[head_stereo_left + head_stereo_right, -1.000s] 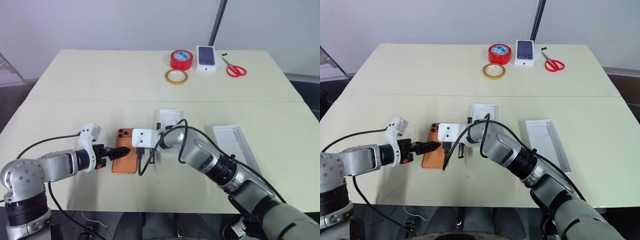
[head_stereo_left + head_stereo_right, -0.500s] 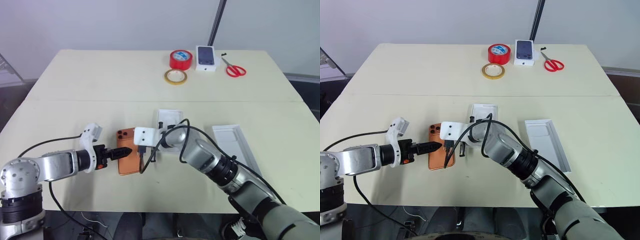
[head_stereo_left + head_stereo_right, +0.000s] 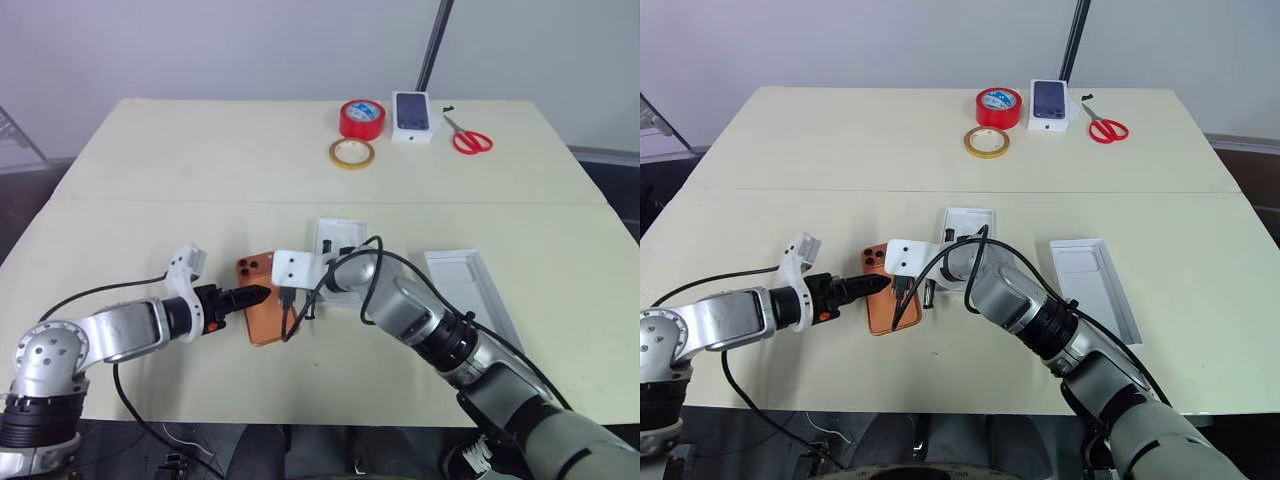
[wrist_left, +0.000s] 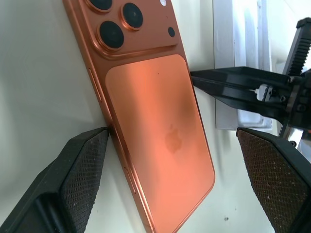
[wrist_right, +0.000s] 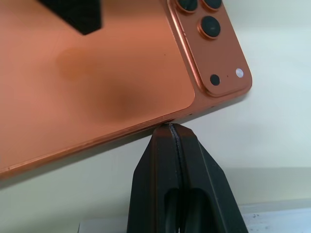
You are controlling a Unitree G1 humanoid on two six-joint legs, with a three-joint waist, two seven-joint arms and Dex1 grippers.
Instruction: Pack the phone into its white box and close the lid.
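Observation:
The copper-orange phone (image 3: 262, 303) lies back up on the table, its three lenses (image 4: 114, 19) at the far end. My left gripper (image 4: 172, 133) is open and straddles the phone's near half; one finger (image 4: 77, 179) touches its long edge, the other stands clear. My right gripper (image 5: 172, 127) is shut, with its tip against the phone's opposite long edge. Just beyond it lies the white box (image 3: 340, 238), partly hidden by the right wrist. A longer white tray, the lid (image 3: 470, 290) as far as I can tell, lies open side up to the right.
At the table's far side stand a red tape roll (image 3: 362, 118), a yellow tape ring (image 3: 352, 153), a small white carton printed with a phone (image 3: 414, 115) and red scissors (image 3: 470, 140). Black cables loop off both wrists above the table.
The phone has slid a little to the right and turned, its near end swinging right. My left wrist has rolled. The right gripper has stayed against the phone's edge.

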